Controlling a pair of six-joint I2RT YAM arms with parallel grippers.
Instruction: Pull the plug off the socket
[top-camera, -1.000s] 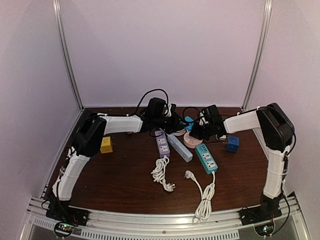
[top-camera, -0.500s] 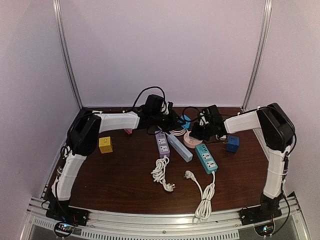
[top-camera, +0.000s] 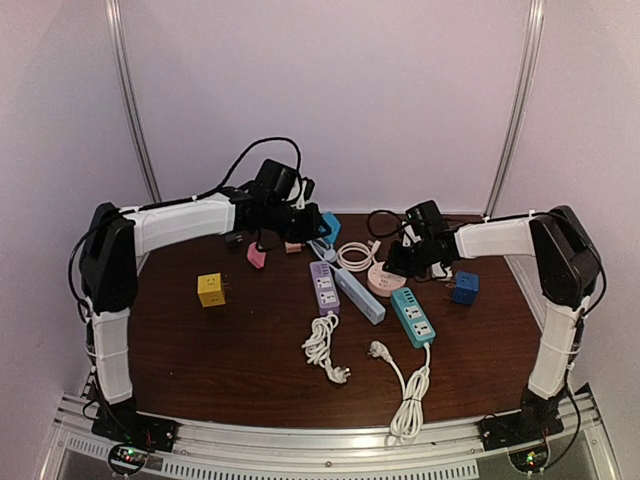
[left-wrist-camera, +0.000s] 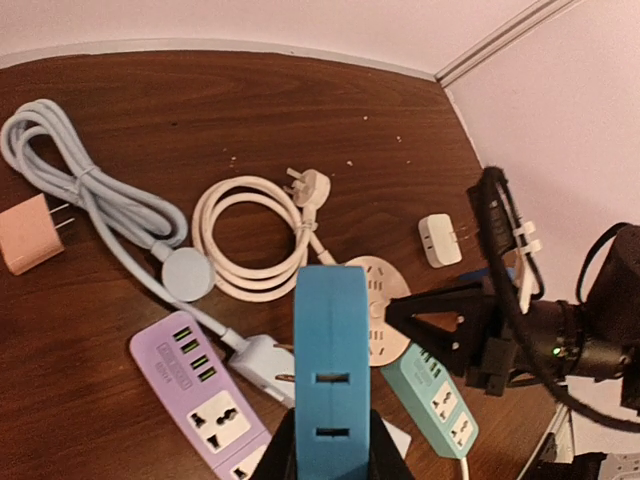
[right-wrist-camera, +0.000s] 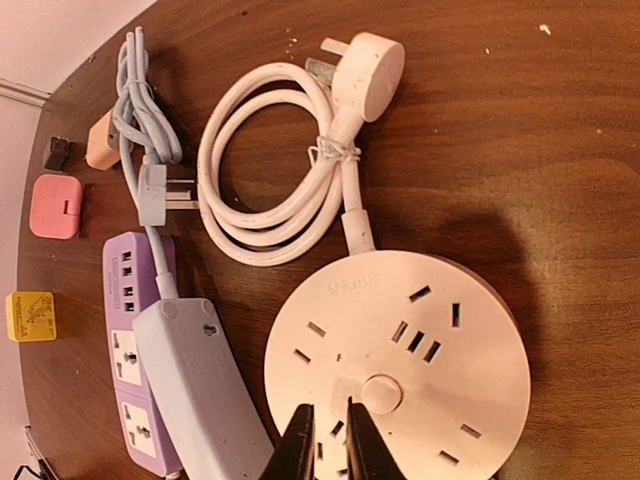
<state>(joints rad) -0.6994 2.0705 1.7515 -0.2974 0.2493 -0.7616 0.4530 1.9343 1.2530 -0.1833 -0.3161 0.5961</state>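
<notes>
Top external shows our left end effector (top-camera: 303, 224) high over the back of the table (top-camera: 240, 370), pinching a blue socket (top-camera: 328, 228) clear of the surface; left wrist shows that socket standing upright between the dark fingers (left-wrist-camera: 280, 455), its slotted face toward the camera and no plug in the slots we can see. Our right end effector (right-wrist-camera: 330, 438) hangs over the near rim of the round pink socket (right-wrist-camera: 400, 360); its fingertips are barely parted, with only a thin slit between them and nothing in it; we cannot tell whether they touch the pink top. The grey plug (right-wrist-camera: 157, 192) lies on the table with its pins bare, in no socket, just beside the white cable coil (right-wrist-camera: 265, 165) and near the end of the purple power strip (right-wrist-camera: 135, 350); the grey power strip (right-wrist-camera: 200, 390) lies alongside the purple one. A teal power strip (top-camera: 413, 316) sits in front of the round socket; a yellow cube (top-camera: 211, 290) stands well apart on the left.
</notes>
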